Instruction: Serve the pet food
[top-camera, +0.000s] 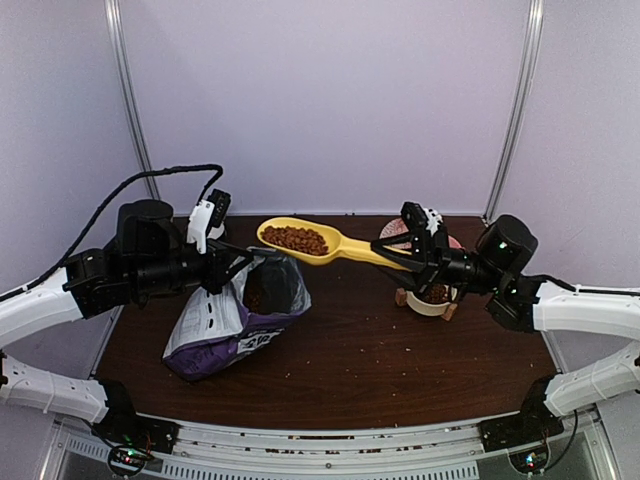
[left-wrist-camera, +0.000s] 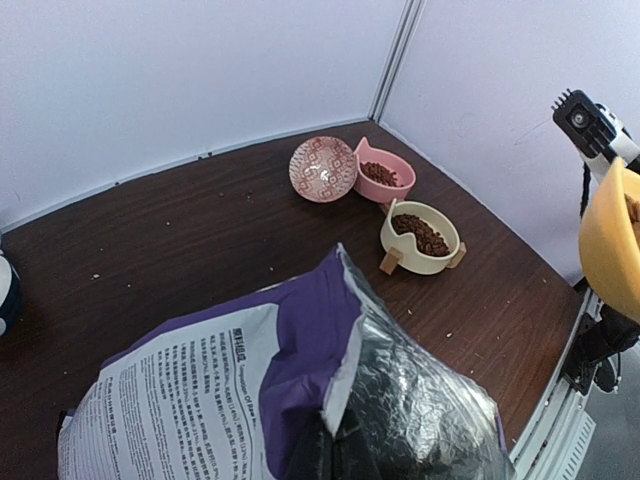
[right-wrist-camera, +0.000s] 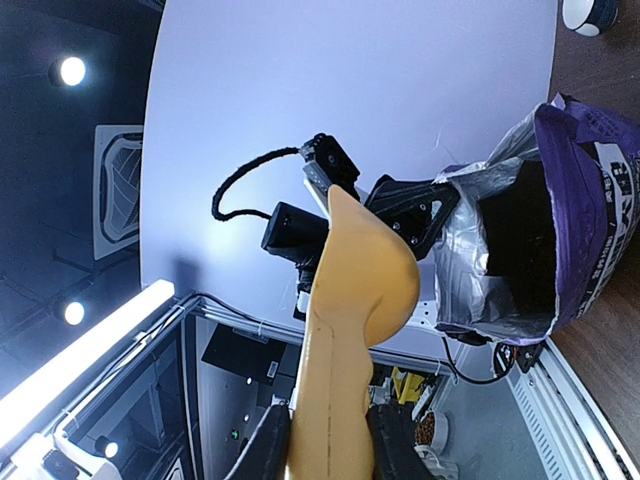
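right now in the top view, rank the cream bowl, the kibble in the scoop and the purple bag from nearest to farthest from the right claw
1. cream bowl, close by the right claw, on its near side
2. kibble, left of it, in the yellow scoop it holds
3. purple bag, farthest left

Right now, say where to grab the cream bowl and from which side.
Take the cream bowl by its rim from straight above, one finger inside the wall, one outside. It sits open-topped with pet food in it, and wooden feet jut out low, so a side approach looks awkward.
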